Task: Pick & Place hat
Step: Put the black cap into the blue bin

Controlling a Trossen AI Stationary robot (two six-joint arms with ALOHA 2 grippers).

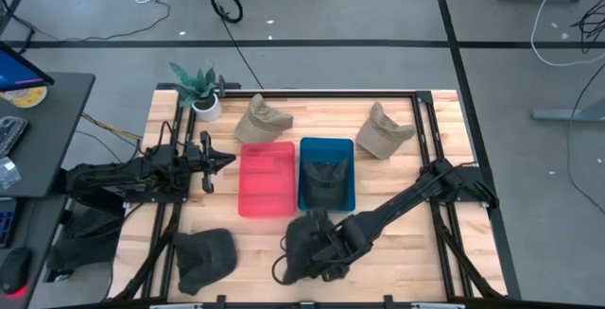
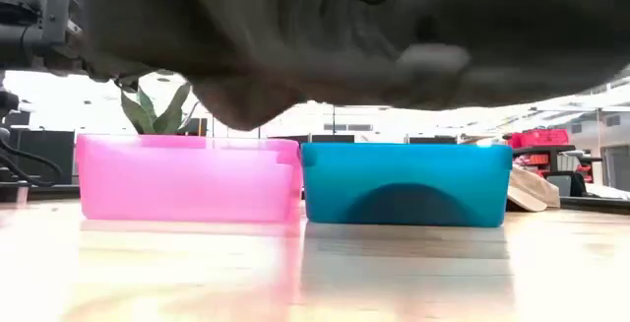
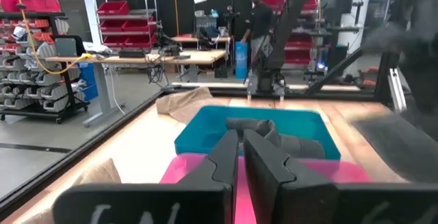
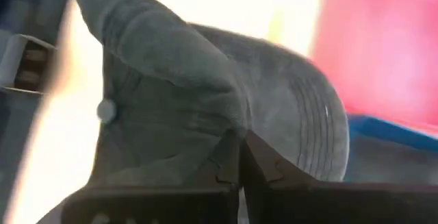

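My right gripper [image 1: 319, 245] is near the table's near edge, in front of the bins, shut on a dark grey cap [image 1: 304, 248]. In the low view this cap [image 2: 325, 36] fills the top of the picture, with air under it. A second dark cap [image 1: 326, 181] lies inside the blue bin [image 1: 304, 146]. A third dark cap [image 1: 204, 258] rests on the table at the near left. Two tan caps [image 1: 262, 120] [image 1: 388, 129] lie behind the bins. My left gripper [image 1: 223, 161] is shut, level at the left side of the pink bin [image 1: 267, 179]. My right gripper pinches the dark cap's crown cloth [image 4: 229, 118] between its two shut fingers [image 4: 263, 166], at a raised fold between the top button [image 4: 105, 110] and the stitched brim [image 4: 321, 138]. It comes slanting down from the table's right. The cap is lifted clear of the table.
A potted plant [image 1: 200, 90] stands at the far left corner. The pink bin [image 2: 187, 176] and the blue bin [image 2: 406, 182] stand side by side at the table's middle. Black frame rails run along both table sides. A person [image 3: 259, 18] stands in the room beyond.
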